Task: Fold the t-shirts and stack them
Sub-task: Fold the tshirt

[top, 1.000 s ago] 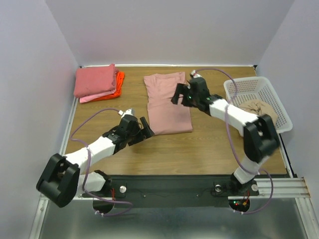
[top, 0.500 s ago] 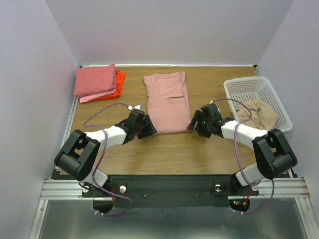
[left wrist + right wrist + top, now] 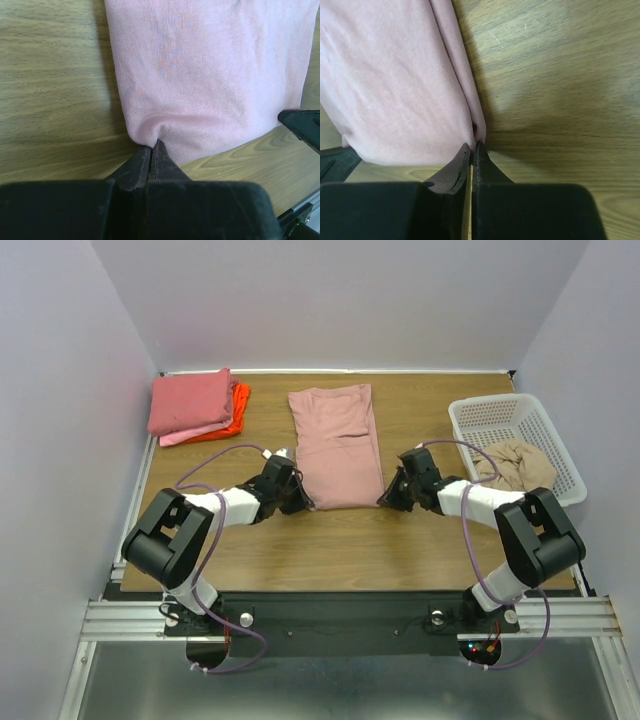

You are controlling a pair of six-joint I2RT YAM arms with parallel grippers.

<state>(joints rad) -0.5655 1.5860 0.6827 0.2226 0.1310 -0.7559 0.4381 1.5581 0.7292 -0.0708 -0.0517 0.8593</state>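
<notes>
A dusty-pink t-shirt (image 3: pixel 338 445) lies on the table as a long folded strip. My left gripper (image 3: pixel 303 504) is shut on its near left corner, and the cloth (image 3: pixel 210 75) puckers at the closed tips (image 3: pixel 154 145). At the near right corner my right gripper (image 3: pixel 385 500) is shut too, its tips (image 3: pixel 473 145) pinching the folded edge of the shirt (image 3: pixel 390 90). Both grippers sit low on the wood. At the back left lies a stack with a coral-pink t-shirt (image 3: pixel 190 400) on top and an orange-red one (image 3: pixel 240 408) showing beneath.
A white lattice basket (image 3: pixel 500 415) stands at the right edge of the table with a crumpled beige t-shirt (image 3: pixel 515 465) in it. Bare wooden table (image 3: pixel 420 550) lies between the arms and the near rail. Walls close in the left, back and right sides.
The right arm came from the far part of the pink shirt down to its near right corner. The left gripper slid in to the near left corner. Both grippers went from open to shut.
</notes>
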